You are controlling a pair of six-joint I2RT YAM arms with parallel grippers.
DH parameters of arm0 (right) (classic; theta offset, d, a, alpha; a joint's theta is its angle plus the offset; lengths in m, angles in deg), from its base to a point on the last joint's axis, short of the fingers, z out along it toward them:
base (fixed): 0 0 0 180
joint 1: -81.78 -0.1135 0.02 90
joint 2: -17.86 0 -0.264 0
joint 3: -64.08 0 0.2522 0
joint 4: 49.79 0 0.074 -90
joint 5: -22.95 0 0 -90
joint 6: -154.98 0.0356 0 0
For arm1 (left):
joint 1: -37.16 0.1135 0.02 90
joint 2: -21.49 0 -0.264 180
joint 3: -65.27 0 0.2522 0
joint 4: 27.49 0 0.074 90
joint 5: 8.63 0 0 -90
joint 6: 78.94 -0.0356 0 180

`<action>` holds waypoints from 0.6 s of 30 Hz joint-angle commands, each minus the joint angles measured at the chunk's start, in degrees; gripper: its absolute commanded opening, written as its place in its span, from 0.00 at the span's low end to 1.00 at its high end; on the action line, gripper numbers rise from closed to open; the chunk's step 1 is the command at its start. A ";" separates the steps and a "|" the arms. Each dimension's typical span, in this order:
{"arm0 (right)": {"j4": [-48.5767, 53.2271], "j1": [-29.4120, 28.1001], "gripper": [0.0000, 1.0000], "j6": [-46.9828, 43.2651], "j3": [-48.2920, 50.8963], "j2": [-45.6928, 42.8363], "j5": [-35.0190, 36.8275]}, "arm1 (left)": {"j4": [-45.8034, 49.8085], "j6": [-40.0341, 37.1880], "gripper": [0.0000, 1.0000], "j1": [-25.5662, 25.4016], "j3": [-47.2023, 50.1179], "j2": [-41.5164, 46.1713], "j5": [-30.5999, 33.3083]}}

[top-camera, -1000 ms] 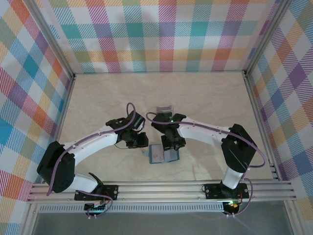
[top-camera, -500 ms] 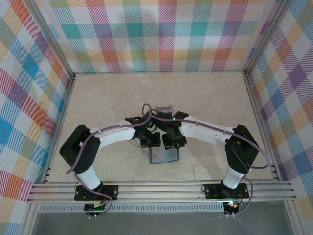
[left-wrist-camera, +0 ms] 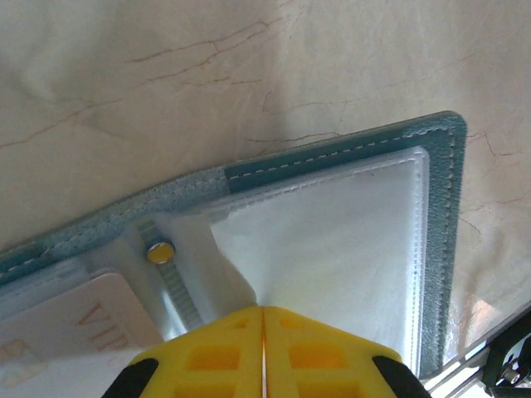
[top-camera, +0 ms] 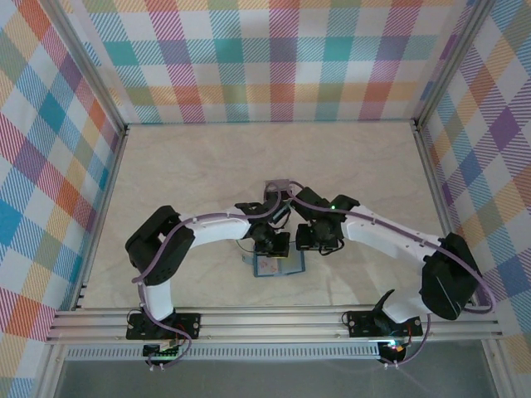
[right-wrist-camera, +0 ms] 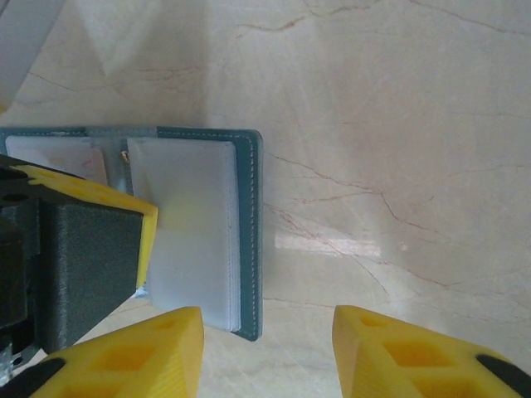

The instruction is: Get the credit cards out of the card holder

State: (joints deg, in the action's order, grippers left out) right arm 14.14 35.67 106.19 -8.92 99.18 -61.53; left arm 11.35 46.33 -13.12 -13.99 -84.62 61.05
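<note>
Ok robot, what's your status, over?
Left gripper shut, pinching card holder's clear sleeve. Right gripper open beside it, empty. One credit card in its pocket. Nothing blocking.

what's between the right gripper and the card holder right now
Nothing visible. The right gripper hangs open above the table, just beside the teal edge of the card holder, with a clear path to it. The left gripper is shut over the holder's clear sleeve, so that part is taken.
</note>
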 commanded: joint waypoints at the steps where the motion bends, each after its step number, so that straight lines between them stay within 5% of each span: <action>1: -1.72 0.65 0.46 1.06 1.93 -2.04 -1.71 | 0.35 0.75 0.09 -1.44 -2.29 -1.67 -0.66; 12: -5.24 1.26 0.46 2.70 8.33 -6.55 -3.98 | 1.70 2.09 0.07 -2.69 -4.01 -7.48 0.16; 18: -7.61 1.49 0.46 2.88 8.70 -7.66 -7.68 | 2.00 2.78 0.07 -2.81 -2.46 -3.75 2.33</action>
State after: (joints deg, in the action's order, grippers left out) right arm 8.79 36.83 107.96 -0.77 93.06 -66.23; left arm 11.48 47.97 -14.69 -18.06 -89.27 60.79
